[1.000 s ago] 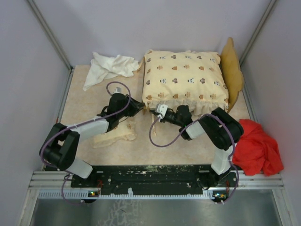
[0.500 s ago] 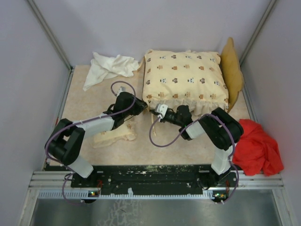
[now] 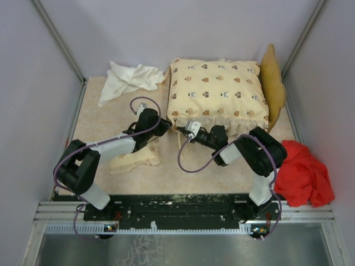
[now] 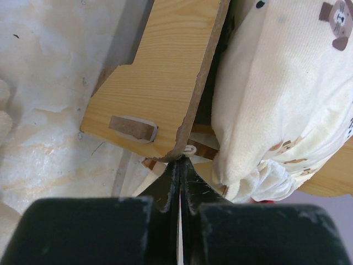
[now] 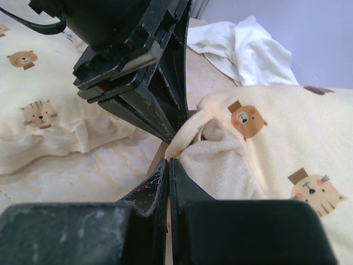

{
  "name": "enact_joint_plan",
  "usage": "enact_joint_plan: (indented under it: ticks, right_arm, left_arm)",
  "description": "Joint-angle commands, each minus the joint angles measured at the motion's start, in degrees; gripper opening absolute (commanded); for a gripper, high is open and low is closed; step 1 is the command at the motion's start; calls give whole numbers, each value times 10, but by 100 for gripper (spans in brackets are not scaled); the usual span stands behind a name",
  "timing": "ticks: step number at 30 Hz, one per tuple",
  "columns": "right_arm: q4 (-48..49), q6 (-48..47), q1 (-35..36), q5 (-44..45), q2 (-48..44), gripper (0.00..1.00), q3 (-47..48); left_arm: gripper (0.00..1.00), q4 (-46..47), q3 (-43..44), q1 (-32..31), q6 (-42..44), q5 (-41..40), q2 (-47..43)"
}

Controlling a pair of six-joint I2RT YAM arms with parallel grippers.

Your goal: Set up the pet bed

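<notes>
As the cushion (image 3: pixel 217 91) lies on the bed frame (image 3: pixel 273 83) at far right, left gripper (image 3: pixel 166 126) and right gripper (image 3: pixel 183 128), both pressed together, meet at its near-left corner, seemingly to seat it

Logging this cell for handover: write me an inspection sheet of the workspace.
Surface: beige marbled table.
Job's things: cushion lying over frame; pillow loose, front left.
Clutter: white cloth rear left; red cloth at right edge.
Claws: left claw shut at frame corner; right claw shut at cushion corner; grip unclear.
Cables: purple cables loop beside each claw.
Surroundings: grey walls; metal rail along near edge.
</notes>
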Motion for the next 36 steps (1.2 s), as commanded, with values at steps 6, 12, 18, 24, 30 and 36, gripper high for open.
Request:
enact_joint_plan:
  ticks: [6,12,18,24,30,36]
  right_arm:
    - [58,203,-5,86,-39,36,-44]
    - [62,313,15,157,-93,49,-112]
    - [9,358,95,315,-117,51,-122]
    - [32,463,129,404,-24,49,-89]
    - [38,469,130,378,52,48,-41]
    - [21,468,130,396,63,48,-25]
  left_arm:
    - [0,-1,-6,3,18,-42,-21]
    - [0,1,-11,3,24,-39,-32]
    - [0,-14,-9,3,28,-47,-47]
    - [0,-28,-18,3,33,-59,-62]
    - [0,-36,-22,4,47,-77,-78]
    - [6,2,-33,7,105,-87,-95]
